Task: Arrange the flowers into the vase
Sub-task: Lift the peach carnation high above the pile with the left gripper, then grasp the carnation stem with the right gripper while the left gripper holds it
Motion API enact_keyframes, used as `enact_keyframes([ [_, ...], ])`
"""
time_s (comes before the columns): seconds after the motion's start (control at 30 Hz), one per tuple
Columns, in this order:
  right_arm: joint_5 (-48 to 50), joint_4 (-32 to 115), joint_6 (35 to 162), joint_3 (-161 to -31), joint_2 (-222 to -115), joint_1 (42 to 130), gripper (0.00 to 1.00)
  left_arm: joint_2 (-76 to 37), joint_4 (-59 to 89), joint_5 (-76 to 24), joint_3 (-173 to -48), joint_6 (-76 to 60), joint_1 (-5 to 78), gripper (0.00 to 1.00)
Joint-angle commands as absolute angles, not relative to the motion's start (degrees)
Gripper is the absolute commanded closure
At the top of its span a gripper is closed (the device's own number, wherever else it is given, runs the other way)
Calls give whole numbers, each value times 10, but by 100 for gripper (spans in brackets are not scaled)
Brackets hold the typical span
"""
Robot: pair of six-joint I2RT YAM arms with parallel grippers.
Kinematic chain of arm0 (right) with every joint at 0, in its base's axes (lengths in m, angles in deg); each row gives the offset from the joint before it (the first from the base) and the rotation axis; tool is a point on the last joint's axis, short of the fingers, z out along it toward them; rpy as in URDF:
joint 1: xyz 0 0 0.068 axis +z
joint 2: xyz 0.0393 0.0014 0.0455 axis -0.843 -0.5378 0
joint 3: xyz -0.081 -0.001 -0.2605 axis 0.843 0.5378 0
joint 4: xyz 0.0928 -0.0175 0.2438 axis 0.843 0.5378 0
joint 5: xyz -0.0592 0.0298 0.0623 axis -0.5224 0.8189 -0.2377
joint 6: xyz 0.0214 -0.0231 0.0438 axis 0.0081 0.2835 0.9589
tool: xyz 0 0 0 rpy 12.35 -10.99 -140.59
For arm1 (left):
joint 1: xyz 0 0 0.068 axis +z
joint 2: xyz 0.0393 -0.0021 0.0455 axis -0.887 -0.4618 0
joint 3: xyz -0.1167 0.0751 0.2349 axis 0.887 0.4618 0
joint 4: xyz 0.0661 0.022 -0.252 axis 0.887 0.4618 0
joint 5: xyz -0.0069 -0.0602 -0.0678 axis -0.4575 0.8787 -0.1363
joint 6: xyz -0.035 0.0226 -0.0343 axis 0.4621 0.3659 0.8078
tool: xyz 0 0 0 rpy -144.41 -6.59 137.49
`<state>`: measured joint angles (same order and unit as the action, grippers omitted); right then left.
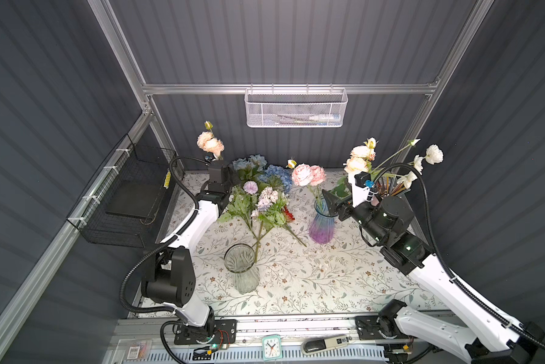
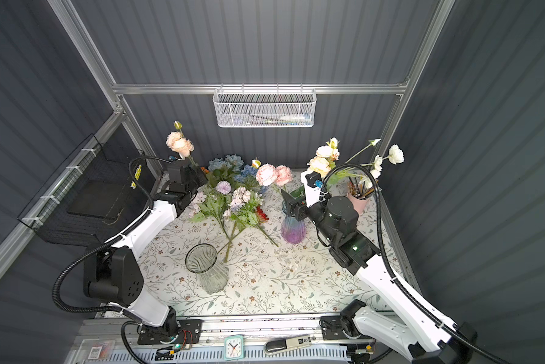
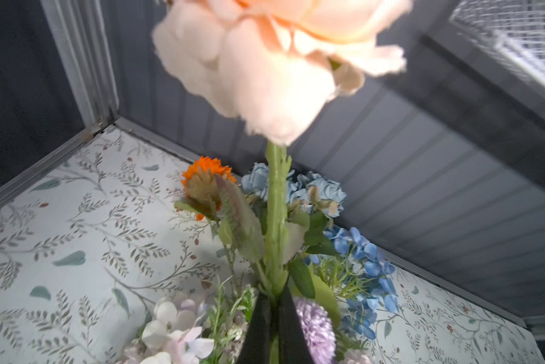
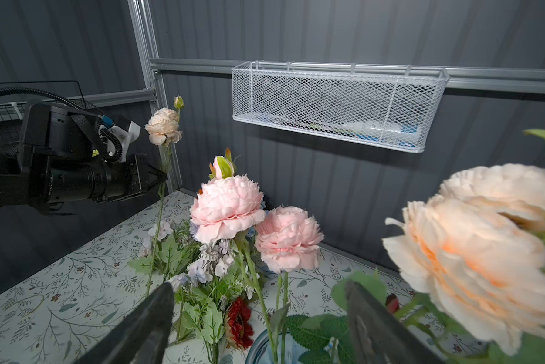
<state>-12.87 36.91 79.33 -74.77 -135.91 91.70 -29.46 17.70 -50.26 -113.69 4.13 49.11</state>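
Two vases stand on the tablecloth (image 1: 328,277): a clear glass vase (image 1: 241,268) near, left of centre, and a blue-purple vase (image 1: 321,225) right of centre, holding two pink peonies (image 1: 304,175). Most flowers (image 1: 261,201) lie heaped on the far side between them. The left gripper (image 4: 162,177), fingers pressed together, pinches the stem (image 3: 276,220) of a peach bloom (image 1: 210,143), held upright at far left. The right gripper (image 4: 258,286) hangs at the blue-purple vase's mouth, fingers spread wide, a peach spray (image 4: 470,268) just beside it.

Twin overhead views over one table (image 1: 328,283); wrist views close among flowers (image 4: 227,208).
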Motion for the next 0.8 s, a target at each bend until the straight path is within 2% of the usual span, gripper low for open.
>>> enact_keyframes([
  [0.0, -109, 371, 799, -772, -1353, 919, 15, -253, 97, -455, -1147, -11, 485, 100],
  [0.37, -41, 385, 816, -821, -1356, 920, 17, -153, 22, -318, -1117, -6, 460, 100],
  [0.53, 48, 400, 838, -843, -1366, 926, 24, -120, -42, -262, -1095, 4, 424, 100],
  [0.77, 94, 408, 843, -873, -1406, 960, 37, -107, -186, -141, -1058, 19, 375, 100],
])
